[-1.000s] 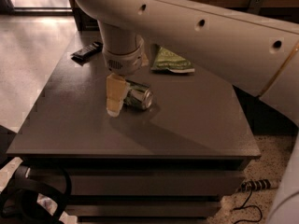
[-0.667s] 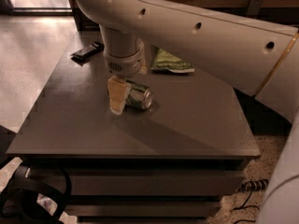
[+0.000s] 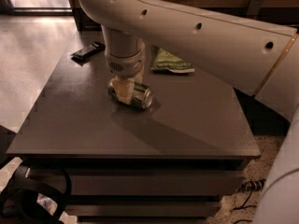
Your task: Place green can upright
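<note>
The green can (image 3: 140,97) lies on its side near the middle of the dark grey table (image 3: 187,125); it is dark green with a silver rim at its right end. My gripper (image 3: 123,90) points straight down from the white arm (image 3: 187,31) and sits at the can's left half, covering part of it. Its pale tip reaches down to about table level in front of the can. The can's left end just shows past the gripper.
A flat green crinkled snack bag (image 3: 171,62) lies behind the can to the right. A black remote-like object (image 3: 88,51) lies at the table's back left corner. A black object with thick strap-like loops is at the lower left, and a cable lies on the floor at the lower right (image 3: 250,186).
My gripper has moved right and slightly back, from beside the can's left end to over the can's left half. The can has stayed lying in place.
</note>
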Controlling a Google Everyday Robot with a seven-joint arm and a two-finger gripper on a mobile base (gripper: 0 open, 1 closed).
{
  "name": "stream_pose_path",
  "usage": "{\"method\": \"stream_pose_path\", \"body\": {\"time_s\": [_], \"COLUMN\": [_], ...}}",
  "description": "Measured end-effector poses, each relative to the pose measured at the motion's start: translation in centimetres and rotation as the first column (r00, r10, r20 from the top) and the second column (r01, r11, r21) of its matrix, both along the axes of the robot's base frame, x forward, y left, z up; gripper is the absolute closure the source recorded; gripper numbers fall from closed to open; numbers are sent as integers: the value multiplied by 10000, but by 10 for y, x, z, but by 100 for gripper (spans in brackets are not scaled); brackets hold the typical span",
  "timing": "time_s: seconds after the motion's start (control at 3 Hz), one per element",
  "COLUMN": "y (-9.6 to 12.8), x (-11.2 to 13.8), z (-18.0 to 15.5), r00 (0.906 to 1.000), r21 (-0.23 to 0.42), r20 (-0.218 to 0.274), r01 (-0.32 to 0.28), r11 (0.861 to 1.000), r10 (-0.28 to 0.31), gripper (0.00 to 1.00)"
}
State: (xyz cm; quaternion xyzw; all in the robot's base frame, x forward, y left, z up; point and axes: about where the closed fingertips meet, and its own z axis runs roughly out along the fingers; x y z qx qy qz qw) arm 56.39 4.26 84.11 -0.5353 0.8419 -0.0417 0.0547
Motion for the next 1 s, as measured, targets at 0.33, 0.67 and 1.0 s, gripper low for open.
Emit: {"method": "stream_pose_path", "body": {"time_s": [0.33, 0.67, 1.0], "y": [1, 2, 2], "x": [1, 1, 2], "z": [0, 0, 0], "r00": [10000, 10000, 9999], "r21": [37, 71, 98], "r20": [43, 84, 103], "r01": [-7, -14, -24], "r11": [10000, 10000, 9999], "r10": [7, 13, 23], "gripper": [87, 100, 100]}}
